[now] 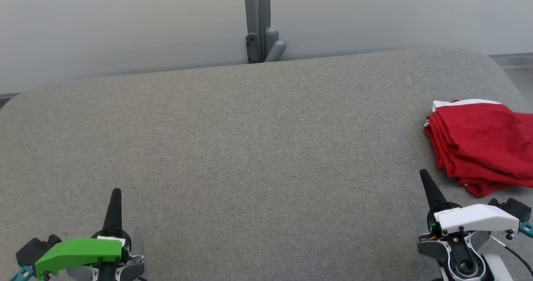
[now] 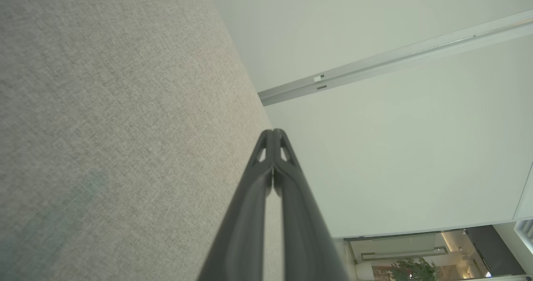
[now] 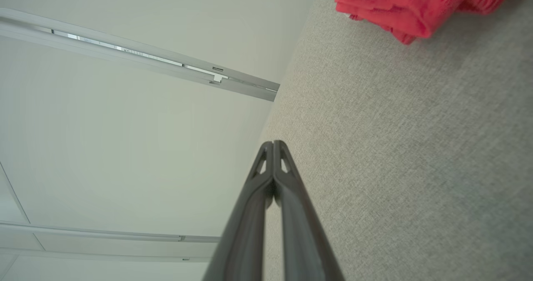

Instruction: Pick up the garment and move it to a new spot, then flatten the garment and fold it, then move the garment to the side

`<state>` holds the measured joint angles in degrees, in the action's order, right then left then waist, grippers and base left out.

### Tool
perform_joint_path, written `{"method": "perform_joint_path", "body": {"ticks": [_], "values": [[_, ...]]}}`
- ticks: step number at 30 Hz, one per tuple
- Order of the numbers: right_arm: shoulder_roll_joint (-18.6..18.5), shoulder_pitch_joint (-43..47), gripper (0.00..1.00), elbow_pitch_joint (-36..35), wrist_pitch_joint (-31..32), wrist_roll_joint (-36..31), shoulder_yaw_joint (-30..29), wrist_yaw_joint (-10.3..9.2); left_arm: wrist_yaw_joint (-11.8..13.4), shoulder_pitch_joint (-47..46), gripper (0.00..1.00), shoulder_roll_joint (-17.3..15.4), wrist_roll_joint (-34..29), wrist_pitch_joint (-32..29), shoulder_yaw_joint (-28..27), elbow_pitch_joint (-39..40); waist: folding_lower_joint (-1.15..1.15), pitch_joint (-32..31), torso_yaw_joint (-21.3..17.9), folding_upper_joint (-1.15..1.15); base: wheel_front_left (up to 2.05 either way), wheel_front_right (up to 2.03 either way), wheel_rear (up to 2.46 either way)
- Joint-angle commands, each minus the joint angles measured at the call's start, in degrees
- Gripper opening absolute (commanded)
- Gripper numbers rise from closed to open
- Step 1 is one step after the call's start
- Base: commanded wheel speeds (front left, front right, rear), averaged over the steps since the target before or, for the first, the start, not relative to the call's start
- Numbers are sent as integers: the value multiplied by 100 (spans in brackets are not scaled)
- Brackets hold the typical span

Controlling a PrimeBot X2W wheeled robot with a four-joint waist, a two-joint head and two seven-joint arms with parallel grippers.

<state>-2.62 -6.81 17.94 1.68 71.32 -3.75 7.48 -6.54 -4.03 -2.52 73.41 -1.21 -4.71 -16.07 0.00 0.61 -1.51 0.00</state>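
At 3 o'clock in the head view, hard against that frame's edge: red garment (image 1: 479,143), folded into a thick layered stack, white trim along its far side. Lying on the grey fabric desk (image 1: 250,147), toward the desk's right side (part cut off by the frame). In the right wrist view, same garment (image 3: 399,6) at 1 o'clock, layered edges turned to the camera.

At 5 o'clock of the head view: right jaws, under a white wrist cover (image 1: 479,217), dark fingers (image 1: 431,191) pressed together into one point, aimed toward 11 o'clock. Near the garment's closest edge yet apart from it, nothing clamped. Closed tip to tip in the right wrist view too, fingers (image 3: 250,218) against bare desk fabric.

At 7 o'clock of the head view: left jaws, under a green wrist cover (image 1: 79,252), fingers (image 1: 113,210) together, pointing to 12 o'clock. Empty, well apart from the garment, the desk's width between. In the left wrist view, fingers (image 2: 250,214) closed tip to tip, desk fabric at 9 o'clock, pale wall (image 2: 395,156) at 3 o'clock.

Beyond the desk at 12 o'clock of the head view: a grey upright post (image 1: 257,18) against that wall
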Motion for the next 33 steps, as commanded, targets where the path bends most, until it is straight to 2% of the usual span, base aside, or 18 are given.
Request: {"method": "perform_joint_path", "body": {"ticks": [1, 33], "values": [[-30, -19, 0, -82, 40, 158, -36, 3, -36, -111, 0, -41, 158, -32, -28, 65, 0, -1, 5, 0, 0, 0, 0], [-36, 4, 0, -296, 438, 1682, -250, 2, -97, -248, 0, -50, 1541, -414, -155, 176, 0, -33, 113, 0, 0, 0, 0]]}}
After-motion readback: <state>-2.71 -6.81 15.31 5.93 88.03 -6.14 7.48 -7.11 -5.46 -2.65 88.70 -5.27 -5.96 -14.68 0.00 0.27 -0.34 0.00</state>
